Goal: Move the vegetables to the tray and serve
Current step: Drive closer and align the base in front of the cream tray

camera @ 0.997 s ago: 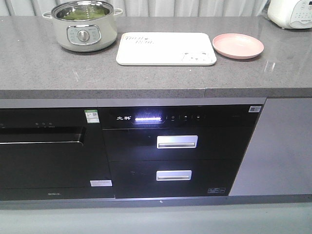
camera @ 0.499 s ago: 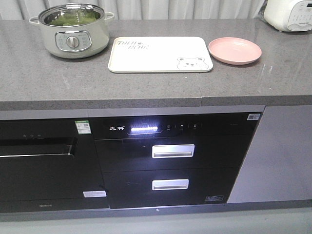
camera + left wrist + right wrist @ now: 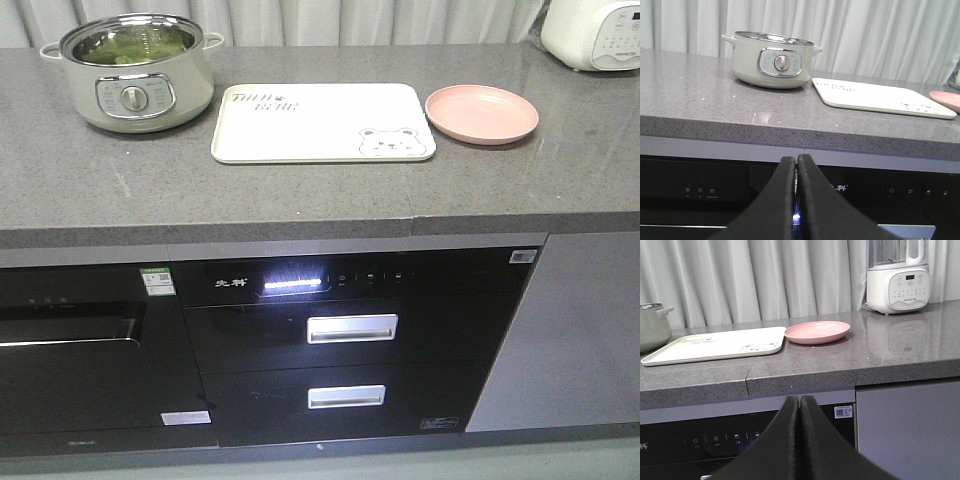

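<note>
cream tray (image 3: 300,135), long axis left-right along counter (image 3: 300,205); left gripper (image 3: 796,160), right gripper (image 3: 800,400) together

Soft, even indoor light fills my views. The grey countertop (image 3: 300,190) carries pale glare; the panel's light strip (image 3: 293,285) blooms white.

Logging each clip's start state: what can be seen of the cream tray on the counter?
The tray is cream, rectangular with rounded corners and a low raised rim, plastic-looking. Grey lettering marks its far left corner, a bear drawing its near right. It lies flat and empty on the grey counter, apart from the pot on its left, close beside the pink plate; contact there is unclear.
</note>
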Robot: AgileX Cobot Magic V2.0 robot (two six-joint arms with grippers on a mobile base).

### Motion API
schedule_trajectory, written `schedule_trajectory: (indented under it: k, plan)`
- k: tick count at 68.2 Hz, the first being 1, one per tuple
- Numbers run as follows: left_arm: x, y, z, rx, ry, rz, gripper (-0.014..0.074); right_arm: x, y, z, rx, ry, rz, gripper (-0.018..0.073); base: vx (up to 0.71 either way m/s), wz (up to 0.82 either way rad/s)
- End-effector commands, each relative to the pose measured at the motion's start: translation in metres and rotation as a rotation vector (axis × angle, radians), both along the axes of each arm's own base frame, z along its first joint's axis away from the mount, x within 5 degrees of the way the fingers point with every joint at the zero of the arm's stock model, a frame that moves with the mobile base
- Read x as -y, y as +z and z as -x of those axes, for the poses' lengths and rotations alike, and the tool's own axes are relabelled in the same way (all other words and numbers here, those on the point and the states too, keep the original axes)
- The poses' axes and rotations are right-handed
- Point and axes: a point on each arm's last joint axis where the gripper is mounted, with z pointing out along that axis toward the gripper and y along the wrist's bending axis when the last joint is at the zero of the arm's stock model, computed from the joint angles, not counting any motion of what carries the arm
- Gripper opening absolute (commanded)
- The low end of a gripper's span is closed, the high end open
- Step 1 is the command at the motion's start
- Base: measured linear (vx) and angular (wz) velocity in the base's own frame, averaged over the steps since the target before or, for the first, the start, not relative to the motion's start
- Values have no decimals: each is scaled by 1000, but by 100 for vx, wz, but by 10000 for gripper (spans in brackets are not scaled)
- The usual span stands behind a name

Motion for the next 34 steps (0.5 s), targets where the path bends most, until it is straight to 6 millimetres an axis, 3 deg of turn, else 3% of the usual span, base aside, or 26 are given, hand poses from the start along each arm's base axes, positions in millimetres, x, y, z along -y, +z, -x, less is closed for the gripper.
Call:
schedule_trajectory:
  k: [1,34]
  plan:
    - [0,-2,0,57,3,12,-6,-2,1,0,57,17,13,-3,7,-2]
    - [0,-2,0,57,3,12,-6,-2,1,0,57,17,13,-3,7,-1]
